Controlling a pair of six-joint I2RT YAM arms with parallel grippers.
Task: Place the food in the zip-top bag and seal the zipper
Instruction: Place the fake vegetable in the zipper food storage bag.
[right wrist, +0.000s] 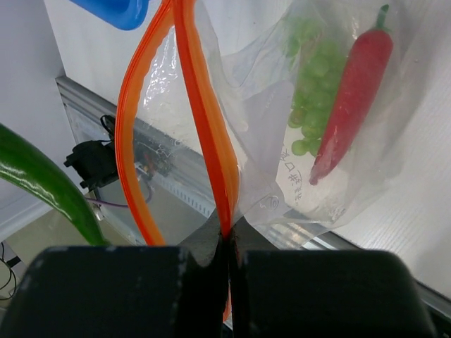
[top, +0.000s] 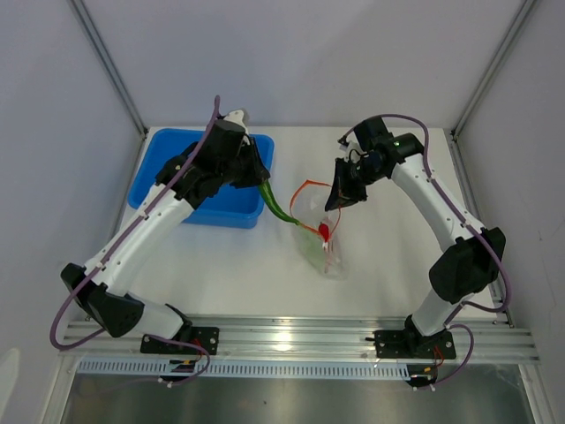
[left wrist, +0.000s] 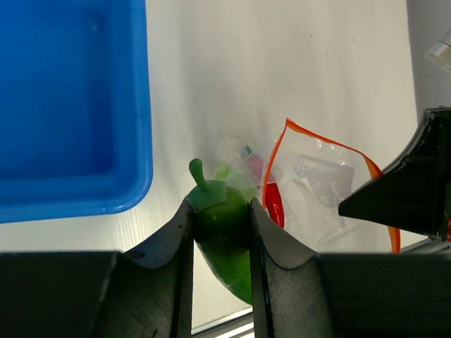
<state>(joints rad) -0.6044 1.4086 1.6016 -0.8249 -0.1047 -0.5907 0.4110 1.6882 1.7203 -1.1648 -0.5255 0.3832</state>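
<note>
Near centre of worktop point(top: 247, 283): clear bag point(top: 333, 262) with grapes point(right wrist: 313, 91) and red chili point(right wrist: 356, 91) inside. Pinching its orange zipper point(right wrist: 204, 105) shut-tight with right claw point(right wrist: 229, 239), mouth held open. Gripping green pepper point(left wrist: 224, 243) in left claw point(left wrist: 220, 225), tip near mouth. Farther left: blue tub point(top: 168, 199).

White arm links point(top: 146, 231), black joints point(top: 463, 265), purple cables point(top: 60, 314), perhaps one green light point(top: 399, 140).

One zip-top bag point(right wrist: 275, 148), one blue tub point(top: 221, 212) — seemingly three food pieces point(right wrist: 352, 98).
</note>
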